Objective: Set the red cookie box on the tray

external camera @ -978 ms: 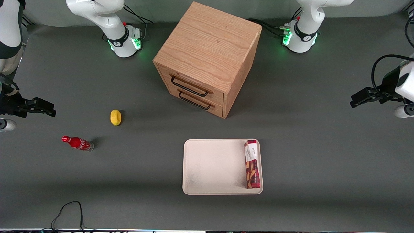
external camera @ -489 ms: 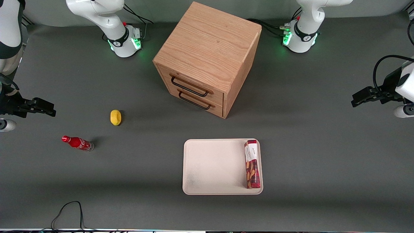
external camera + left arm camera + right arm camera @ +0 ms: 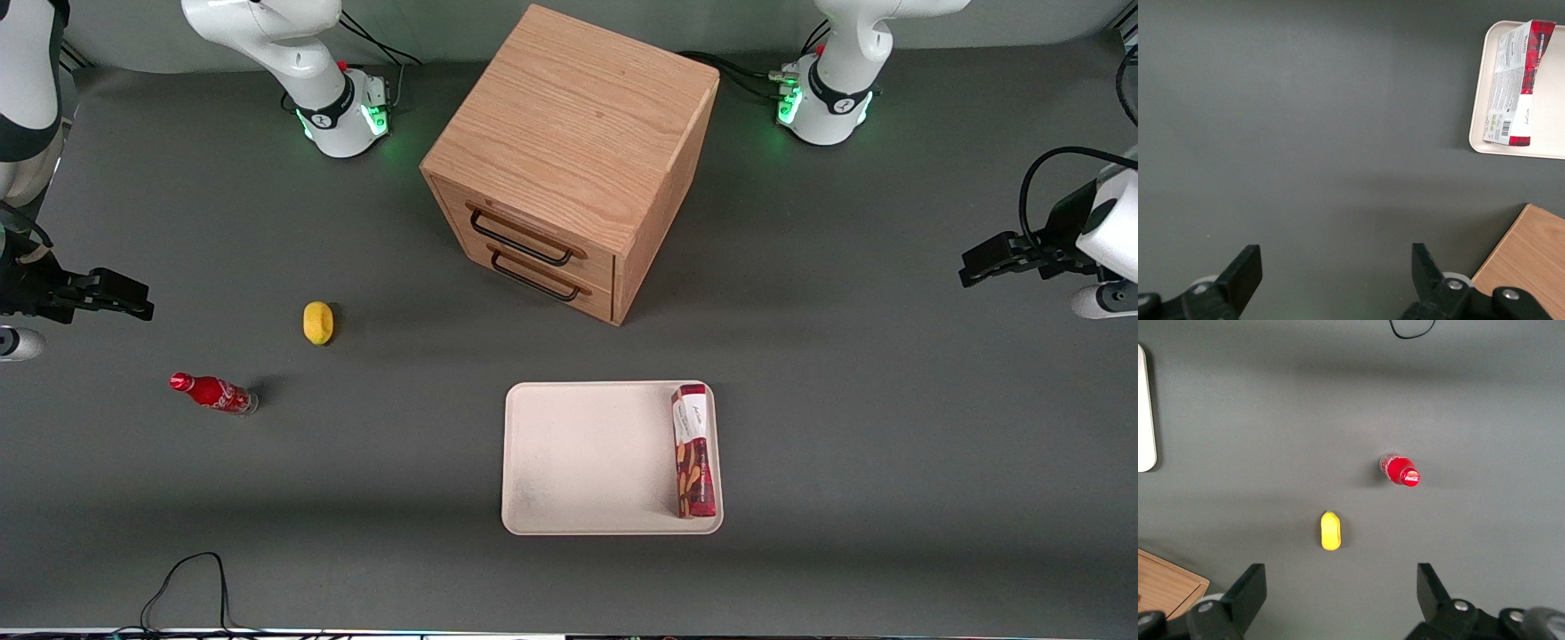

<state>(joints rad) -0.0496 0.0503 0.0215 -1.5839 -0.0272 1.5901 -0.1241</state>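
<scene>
The red cookie box (image 3: 693, 451) lies flat on the cream-white tray (image 3: 587, 458), along the tray's rim on the working arm's side. In the left wrist view the box (image 3: 1515, 83) and a corner of the tray (image 3: 1479, 137) show well away from the fingers. My gripper (image 3: 978, 263) hangs high near the working arm's end of the table, far from the tray. It is open, with only bare grey table between its black fingers (image 3: 1245, 270).
A wooden two-drawer cabinet (image 3: 569, 160) stands mid-table, farther from the front camera than the tray. A yellow lemon (image 3: 317, 322) and a small red soda bottle (image 3: 213, 392) lie toward the parked arm's end. A black cable (image 3: 191, 578) loops at the near edge.
My gripper has shifted only slightly near the working arm's end of the table. The box and tray have not moved.
</scene>
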